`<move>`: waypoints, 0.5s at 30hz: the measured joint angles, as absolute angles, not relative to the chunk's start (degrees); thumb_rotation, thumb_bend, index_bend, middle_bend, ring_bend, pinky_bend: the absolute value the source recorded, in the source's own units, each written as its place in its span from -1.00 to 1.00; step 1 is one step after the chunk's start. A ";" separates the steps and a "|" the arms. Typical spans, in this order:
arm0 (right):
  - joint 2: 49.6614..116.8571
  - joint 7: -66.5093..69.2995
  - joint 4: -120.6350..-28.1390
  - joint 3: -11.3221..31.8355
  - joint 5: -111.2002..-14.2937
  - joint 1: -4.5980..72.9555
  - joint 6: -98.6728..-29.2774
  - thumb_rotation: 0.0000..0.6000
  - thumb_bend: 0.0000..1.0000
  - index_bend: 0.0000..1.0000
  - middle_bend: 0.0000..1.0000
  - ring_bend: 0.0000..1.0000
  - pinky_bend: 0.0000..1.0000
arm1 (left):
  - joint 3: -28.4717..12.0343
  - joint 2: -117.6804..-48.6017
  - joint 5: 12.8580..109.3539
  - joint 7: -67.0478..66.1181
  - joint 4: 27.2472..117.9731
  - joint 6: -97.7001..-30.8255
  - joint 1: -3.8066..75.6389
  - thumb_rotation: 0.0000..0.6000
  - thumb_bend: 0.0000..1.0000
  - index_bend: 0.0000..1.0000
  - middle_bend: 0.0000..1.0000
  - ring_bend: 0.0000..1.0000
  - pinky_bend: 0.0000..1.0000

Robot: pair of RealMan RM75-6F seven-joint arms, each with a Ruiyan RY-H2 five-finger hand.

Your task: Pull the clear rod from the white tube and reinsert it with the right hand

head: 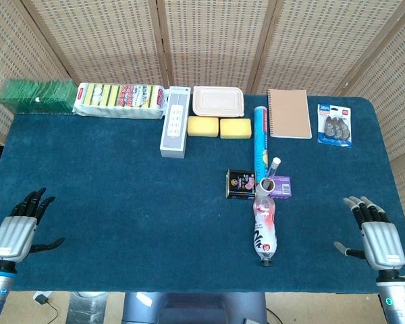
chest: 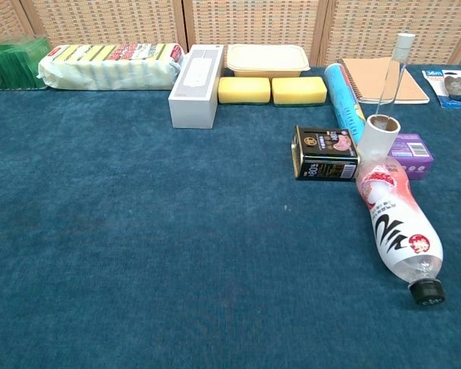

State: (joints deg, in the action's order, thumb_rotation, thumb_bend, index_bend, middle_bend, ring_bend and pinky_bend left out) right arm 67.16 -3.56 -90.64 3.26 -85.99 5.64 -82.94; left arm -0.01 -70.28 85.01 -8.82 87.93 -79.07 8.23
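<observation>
A short white tube point(head: 267, 184) point(chest: 378, 136) stands upright right of the table's middle, just behind a lying bottle. The clear rod point(head: 273, 170) point(chest: 392, 71) sticks out of its mouth, leaning up and to the right. My right hand point(head: 376, 233) hovers open over the cloth near the front right edge, well to the right of the tube, holding nothing. At the front left edge hovers my left hand point(head: 20, 226), open with fingers spread and empty. Neither hand appears in the chest view.
A pink-labelled bottle point(head: 264, 226) point(chest: 396, 225) lies in front of the tube, a black tin point(head: 241, 183) point(chest: 326, 153) to its left, a purple box point(head: 282, 186) point(chest: 411, 154) to its right. A blue cylinder point(head: 261, 137), notebook point(head: 289, 113), sponges point(head: 219, 127), white box point(head: 175, 121) line the back.
</observation>
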 measured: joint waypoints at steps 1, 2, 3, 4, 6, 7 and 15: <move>67.16 -3.53 -90.62 3.21 -86.04 5.63 -82.94 0.76 -0.81 -0.71 -0.65 -0.74 -0.66 | -0.03 -70.27 85.02 -8.81 87.97 -79.20 8.19 0.34 -0.78 -0.79 -0.96 -0.95 -0.62; 67.15 -3.46 -90.60 3.20 -86.05 5.60 -82.97 0.76 -0.81 -0.71 -0.65 -0.74 -0.66 | -0.05 -70.27 85.04 -8.81 87.99 -79.33 8.15 0.35 -0.78 -0.79 -0.96 -0.95 -0.62; 67.14 -3.35 -90.59 3.21 -86.02 5.57 -83.01 0.76 -0.81 -0.71 -0.65 -0.74 -0.66 | -0.06 -70.26 85.07 -8.81 88.04 -79.50 8.08 0.36 -0.77 -0.79 -0.96 -0.95 -0.63; 67.13 -3.19 -90.57 3.24 -86.00 5.54 -83.09 0.76 -0.81 -0.71 -0.65 -0.74 -0.66 | -0.06 -70.26 85.12 -8.82 88.08 -79.62 8.03 0.36 -0.77 -0.79 -0.96 -0.95 -0.63; 67.14 -2.67 -90.52 3.35 -85.95 5.47 -83.33 0.75 -0.81 -0.71 -0.65 -0.74 -0.66 | 0.02 -70.25 85.31 -8.85 88.15 -79.85 7.91 0.36 -0.78 -0.79 -0.96 -0.95 -0.63; 67.16 -2.39 -90.53 3.40 -85.92 5.46 -83.39 0.76 -0.81 -0.71 -0.65 -0.74 -0.66 | 0.06 -70.23 85.40 -8.86 88.19 -79.90 7.88 0.35 -0.77 -0.79 -0.96 -0.95 -0.62; 67.76 2.92 -90.80 4.10 -85.48 5.72 -83.24 0.76 -0.80 -0.66 -0.60 -0.70 -0.60 | 0.36 -70.19 86.24 -8.71 88.31 -80.42 7.75 0.34 -0.78 -0.79 -0.96 -0.95 -0.63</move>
State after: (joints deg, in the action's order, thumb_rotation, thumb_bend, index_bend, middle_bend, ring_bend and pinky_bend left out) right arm 67.76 2.92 -90.80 4.10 -85.48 5.72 -83.24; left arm 0.36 -70.19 86.24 -8.71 88.31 -80.42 7.75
